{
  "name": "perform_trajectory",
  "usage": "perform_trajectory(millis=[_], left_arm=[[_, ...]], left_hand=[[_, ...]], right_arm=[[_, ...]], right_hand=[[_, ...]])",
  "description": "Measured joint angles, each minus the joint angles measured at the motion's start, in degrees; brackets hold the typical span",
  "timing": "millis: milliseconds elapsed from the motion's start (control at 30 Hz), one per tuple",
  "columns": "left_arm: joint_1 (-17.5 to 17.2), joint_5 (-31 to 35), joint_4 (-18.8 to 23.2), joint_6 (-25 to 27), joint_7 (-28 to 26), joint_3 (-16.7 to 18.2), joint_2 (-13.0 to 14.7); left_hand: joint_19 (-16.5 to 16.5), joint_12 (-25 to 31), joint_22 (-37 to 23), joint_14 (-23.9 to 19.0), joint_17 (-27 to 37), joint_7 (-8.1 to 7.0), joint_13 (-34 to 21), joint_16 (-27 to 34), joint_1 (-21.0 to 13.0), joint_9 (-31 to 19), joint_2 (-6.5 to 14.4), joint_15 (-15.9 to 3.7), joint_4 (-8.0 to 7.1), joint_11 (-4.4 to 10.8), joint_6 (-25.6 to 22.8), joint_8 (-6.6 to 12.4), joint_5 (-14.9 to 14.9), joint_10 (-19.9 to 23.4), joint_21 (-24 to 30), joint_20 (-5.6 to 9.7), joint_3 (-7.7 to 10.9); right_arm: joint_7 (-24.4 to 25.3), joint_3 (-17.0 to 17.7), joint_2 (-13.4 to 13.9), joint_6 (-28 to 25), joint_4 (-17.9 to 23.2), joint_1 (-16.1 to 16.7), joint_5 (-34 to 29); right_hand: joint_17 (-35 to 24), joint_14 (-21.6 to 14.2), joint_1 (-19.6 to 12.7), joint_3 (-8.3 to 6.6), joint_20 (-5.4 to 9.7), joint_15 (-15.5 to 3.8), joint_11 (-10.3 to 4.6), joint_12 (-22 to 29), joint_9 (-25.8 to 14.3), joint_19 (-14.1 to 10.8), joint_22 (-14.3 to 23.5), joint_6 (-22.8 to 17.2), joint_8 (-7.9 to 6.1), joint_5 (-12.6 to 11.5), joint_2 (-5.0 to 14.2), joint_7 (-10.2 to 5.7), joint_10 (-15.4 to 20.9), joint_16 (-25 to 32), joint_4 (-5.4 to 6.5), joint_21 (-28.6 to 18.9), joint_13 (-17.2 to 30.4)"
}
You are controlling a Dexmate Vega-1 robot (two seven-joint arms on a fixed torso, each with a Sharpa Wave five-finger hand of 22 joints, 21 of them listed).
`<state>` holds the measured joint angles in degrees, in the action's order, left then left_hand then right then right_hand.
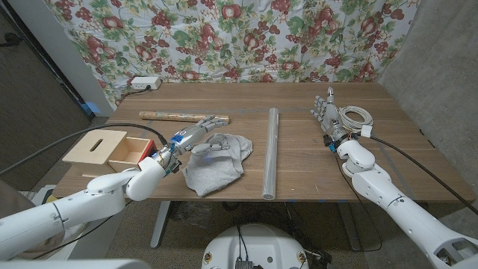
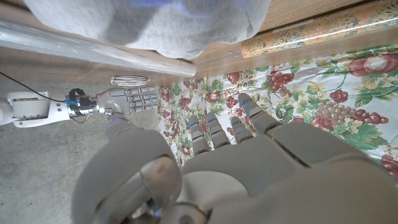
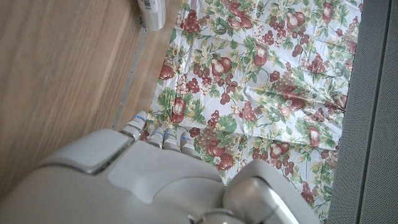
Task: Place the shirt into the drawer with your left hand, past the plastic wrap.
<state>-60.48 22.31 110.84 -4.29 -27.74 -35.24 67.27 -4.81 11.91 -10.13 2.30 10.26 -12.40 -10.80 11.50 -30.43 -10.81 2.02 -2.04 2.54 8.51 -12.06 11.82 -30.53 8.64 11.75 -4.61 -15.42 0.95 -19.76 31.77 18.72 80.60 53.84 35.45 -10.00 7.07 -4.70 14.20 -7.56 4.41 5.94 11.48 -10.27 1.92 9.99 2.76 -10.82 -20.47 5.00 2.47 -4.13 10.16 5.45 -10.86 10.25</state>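
The left hand [image 1: 193, 137] is reaching out over the surface [image 1: 314, 168] with its fingers stretched forward and slightly apart, holding nothing. Its fingertips are hovering at the far edge of the shirt [image 1: 218, 163], a grey crumpled heap lying just beside and partly under them; whether they are touching the cloth is hard to tell from the head view. In the left wrist view the hand [image 2: 249, 162] is showing its palm side, and the shirt [image 2: 155, 25] is lying beyond the fingertips, apart from them in that picture.

The drawer [image 1: 112, 149], a light wooden box with its tray pulled open, is sitting to the left of the hand, close to the forearm. A patterned roll [image 1: 183, 116] is lying just behind the hand. The wrap [image 1: 271, 153], a long clear tube, is lying to the right of the shirt, running from front to back, near the cloth but apart from it.

The right hand [image 1: 326, 112] is standing well apart at the far right, fingers straight and close together, empty, beside a coil of white cable [image 1: 355, 117]. In the right wrist view the hand [image 3: 155, 180] is cut off, so only the palm side, thumb and fingertips are showing. A floral cloth [image 1: 224, 37] is hanging behind the surface
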Motion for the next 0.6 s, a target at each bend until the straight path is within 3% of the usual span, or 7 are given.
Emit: perform_trajectory(millis=[600], left_arm=[[-0.14, 2.25, -1.94, -3.0, -3.64, -1.0, -0.39]], left_hand=[[-1.54, 0.44, -0.15, -1.54, 0.0, -0.07, 0.0, 0.0, -1.07, 0.0, -0.58, 0.3, 0.56, 0.3, -1.96, 0.48, -1.1, 1.74, 0.44, 0.9, -0.07]], right_arm=[[0.17, 0.15, 0.33, -0.11, 0.5, 0.49, -0.02]], right_hand=[[0.0, 0.0, 0.0, 0.0, 0.0, 0.0, 0.0, 0.0, 0.0, 0.0, 0.0, 0.0, 0.0, 0.0, 0.0, 0.0, 0.0, 0.0, 0.0, 0.0, 0.0]])
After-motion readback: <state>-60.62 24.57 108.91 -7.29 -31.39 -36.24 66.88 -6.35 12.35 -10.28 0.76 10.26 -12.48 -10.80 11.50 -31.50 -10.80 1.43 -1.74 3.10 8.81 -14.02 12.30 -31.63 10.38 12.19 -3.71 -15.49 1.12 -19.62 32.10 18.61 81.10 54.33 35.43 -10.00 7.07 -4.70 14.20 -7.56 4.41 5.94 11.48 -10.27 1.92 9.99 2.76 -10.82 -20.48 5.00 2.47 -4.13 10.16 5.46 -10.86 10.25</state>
